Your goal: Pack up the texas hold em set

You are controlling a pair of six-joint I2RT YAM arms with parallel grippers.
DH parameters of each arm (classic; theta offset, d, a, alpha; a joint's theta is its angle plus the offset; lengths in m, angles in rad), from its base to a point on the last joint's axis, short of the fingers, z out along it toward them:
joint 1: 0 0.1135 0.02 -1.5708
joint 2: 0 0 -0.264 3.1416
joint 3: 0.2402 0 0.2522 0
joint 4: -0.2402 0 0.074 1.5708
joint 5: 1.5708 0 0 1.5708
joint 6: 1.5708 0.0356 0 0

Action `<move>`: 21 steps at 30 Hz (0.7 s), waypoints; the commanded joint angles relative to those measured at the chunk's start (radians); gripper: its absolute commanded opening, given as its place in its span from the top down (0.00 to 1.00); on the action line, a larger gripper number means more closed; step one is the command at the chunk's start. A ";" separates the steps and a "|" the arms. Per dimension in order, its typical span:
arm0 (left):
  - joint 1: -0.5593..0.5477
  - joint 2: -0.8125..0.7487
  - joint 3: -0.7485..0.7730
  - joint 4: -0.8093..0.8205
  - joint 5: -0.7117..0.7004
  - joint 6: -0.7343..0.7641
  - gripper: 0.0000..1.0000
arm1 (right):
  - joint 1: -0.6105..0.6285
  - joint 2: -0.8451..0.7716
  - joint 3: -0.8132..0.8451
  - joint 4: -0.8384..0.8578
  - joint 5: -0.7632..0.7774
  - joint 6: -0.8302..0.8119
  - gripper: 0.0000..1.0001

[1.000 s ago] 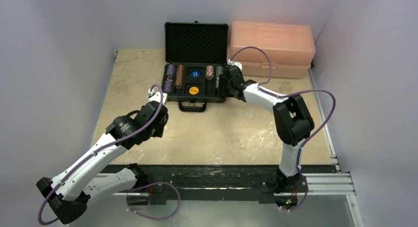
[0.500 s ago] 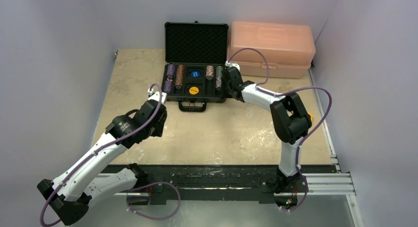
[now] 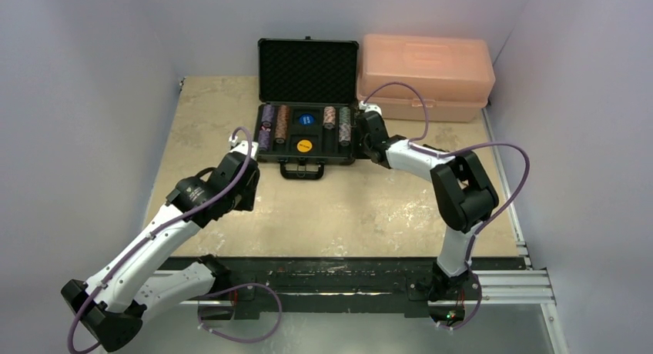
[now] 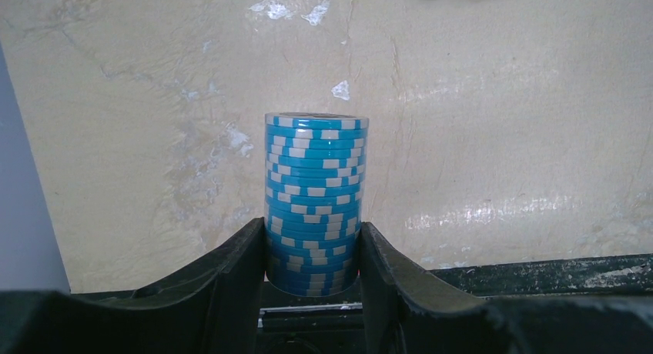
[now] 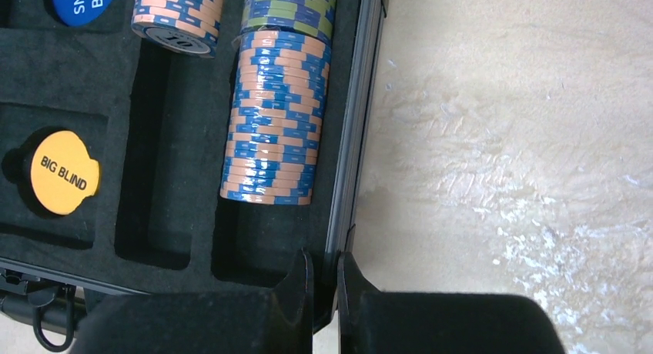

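Right gripper (image 5: 323,273): my fingers are pinched almost together on the right wall of the case (image 5: 356,123). The case lies open at the far middle of the table (image 3: 346,208). From overhead my wrist hides that grip. Left gripper (image 4: 312,242): clamped on the blue chip stack (image 4: 316,177). Only its wrist camera shows this; from above I cannot see the stack. Yellow disc (image 5: 63,173): lettering is legible only close up.

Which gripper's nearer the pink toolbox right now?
Right. The right gripper pinches the right wall of the case, near the front left corner of the pink toolbox. The left gripper, holding a blue chip stack, sits off the case's left near corner, farther away.
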 commanded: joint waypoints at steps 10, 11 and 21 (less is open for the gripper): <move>0.026 0.004 0.014 0.067 0.014 0.028 1.00 | 0.028 -0.153 -0.147 -0.137 -0.146 -0.074 1.00; 0.026 0.005 0.015 0.068 0.016 0.029 1.00 | 0.036 -0.161 -0.155 -0.139 -0.151 -0.072 1.00; 0.028 -0.008 0.013 0.081 0.056 0.026 1.00 | 0.135 -0.224 -0.256 -0.137 -0.148 -0.018 1.00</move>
